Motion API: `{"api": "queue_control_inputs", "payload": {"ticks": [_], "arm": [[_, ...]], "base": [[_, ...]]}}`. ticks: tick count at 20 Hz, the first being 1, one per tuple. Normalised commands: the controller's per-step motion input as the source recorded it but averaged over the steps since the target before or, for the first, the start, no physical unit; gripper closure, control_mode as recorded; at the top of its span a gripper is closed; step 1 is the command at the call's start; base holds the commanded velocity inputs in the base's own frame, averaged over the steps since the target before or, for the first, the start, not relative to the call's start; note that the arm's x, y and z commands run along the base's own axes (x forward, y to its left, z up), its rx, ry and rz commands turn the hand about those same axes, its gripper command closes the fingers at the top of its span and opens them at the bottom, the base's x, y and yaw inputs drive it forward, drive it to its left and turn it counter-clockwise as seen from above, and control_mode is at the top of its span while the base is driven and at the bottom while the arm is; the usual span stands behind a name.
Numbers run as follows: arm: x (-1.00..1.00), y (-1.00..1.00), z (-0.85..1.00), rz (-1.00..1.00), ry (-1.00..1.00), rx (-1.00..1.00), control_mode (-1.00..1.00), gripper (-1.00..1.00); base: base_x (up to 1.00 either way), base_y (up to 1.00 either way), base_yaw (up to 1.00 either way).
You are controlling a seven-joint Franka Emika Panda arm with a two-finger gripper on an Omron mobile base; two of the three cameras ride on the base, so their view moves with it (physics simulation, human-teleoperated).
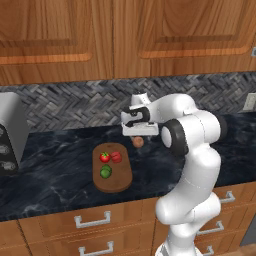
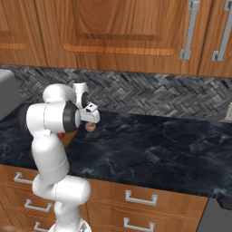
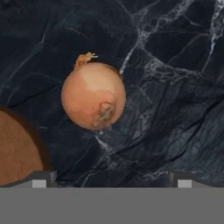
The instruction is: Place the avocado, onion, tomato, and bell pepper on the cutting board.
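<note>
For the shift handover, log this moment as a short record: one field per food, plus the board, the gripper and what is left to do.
cutting board: flat on the dark counter
tomato: on the board, far end
bell pepper: on the board, beside the tomato
avocado: on the board, nearer the middle
onion: on the counter, off the board, just past its far end
gripper: open, above the onion, holding nothing
remaining: only the onion is not yet on the board
</note>
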Motion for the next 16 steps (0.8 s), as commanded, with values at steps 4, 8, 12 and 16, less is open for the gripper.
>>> {"api": "queue_control_inputs", "payload": {"ticks": [4, 8, 12, 16], "arm": [[0.28, 0.00, -0.10, 0.00, 0.08, 0.00, -1.00, -1.00], [0.22, 0.00, -0.12, 0.00, 0.04, 0.00, -1.00, -1.00], [0.14, 0.00, -0.16, 0.00, 0.06, 0.00, -1.00, -1.00], [0.06, 0.00, -0.18, 0.00, 0.08, 0.00, -1.00, -1.00]], "base": [[0.00, 0.00, 0.00], [0.00, 0.00, 0.00], [0.00, 0.00, 0.00], [0.00, 0.00, 0.00]]}}
